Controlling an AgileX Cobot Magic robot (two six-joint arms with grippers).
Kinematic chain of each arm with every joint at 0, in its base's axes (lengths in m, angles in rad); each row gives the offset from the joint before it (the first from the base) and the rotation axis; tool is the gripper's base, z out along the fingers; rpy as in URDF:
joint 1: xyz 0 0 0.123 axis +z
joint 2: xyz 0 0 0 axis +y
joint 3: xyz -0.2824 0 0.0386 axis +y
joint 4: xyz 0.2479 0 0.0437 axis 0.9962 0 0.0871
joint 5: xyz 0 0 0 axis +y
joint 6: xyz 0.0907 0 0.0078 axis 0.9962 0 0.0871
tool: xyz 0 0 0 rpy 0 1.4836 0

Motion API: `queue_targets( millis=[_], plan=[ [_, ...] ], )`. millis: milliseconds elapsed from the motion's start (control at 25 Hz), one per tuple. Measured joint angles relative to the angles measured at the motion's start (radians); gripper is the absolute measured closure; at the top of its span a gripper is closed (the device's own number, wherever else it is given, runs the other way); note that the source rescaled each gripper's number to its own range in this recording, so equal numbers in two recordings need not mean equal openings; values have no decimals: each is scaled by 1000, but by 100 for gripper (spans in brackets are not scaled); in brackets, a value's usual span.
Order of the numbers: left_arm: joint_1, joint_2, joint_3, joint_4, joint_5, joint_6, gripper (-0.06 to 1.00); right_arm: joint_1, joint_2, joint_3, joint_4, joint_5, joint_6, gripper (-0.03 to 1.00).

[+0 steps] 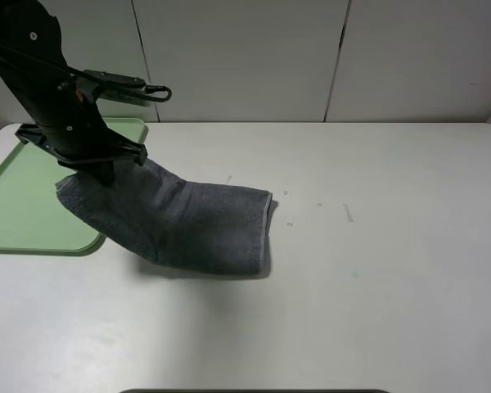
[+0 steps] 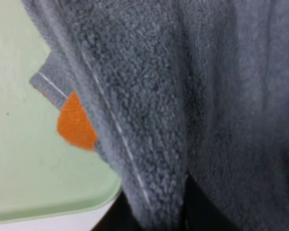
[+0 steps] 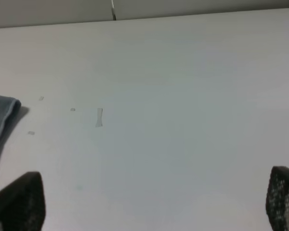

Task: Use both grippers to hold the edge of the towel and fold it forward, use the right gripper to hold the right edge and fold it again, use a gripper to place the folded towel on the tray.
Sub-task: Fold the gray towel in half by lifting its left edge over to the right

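Note:
The folded dark grey towel [image 1: 196, 225] lies slanted on the white table, its left end lifted by my left gripper [image 1: 105, 173], which is shut on it just above the right rim of the pale green tray [image 1: 24, 213]. The towel's right end still rests on the table. In the left wrist view the towel [image 2: 207, 96] fills most of the picture, with an orange stripe [image 2: 77, 122] peeking out over the tray [image 2: 19, 159]. My right gripper [image 3: 151, 202] stands open over bare table, and a corner of the towel [image 3: 0, 115] shows far off to one side of it.
The white table [image 1: 376, 270] stretches to the right of the towel, with a few small scraps of tape [image 1: 348, 213] on it. A white panelled wall [image 1: 245, 57] closes the back. The right arm does not show in the exterior view.

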Motion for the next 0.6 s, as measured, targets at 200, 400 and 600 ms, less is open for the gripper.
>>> queue_targets(
  millis=[200, 400, 600],
  plan=[
    [-59, 13, -55, 1, 33, -9, 88, 0, 0, 0, 2, 0, 0, -3],
    [-135, 78, -140, 1, 53, -10, 89, 0, 0, 0, 3, 0, 0, -3],
    [-225, 157, -218, -1, 67, -10, 89, 0, 0, 0, 3, 0, 0, -3]
  ],
)
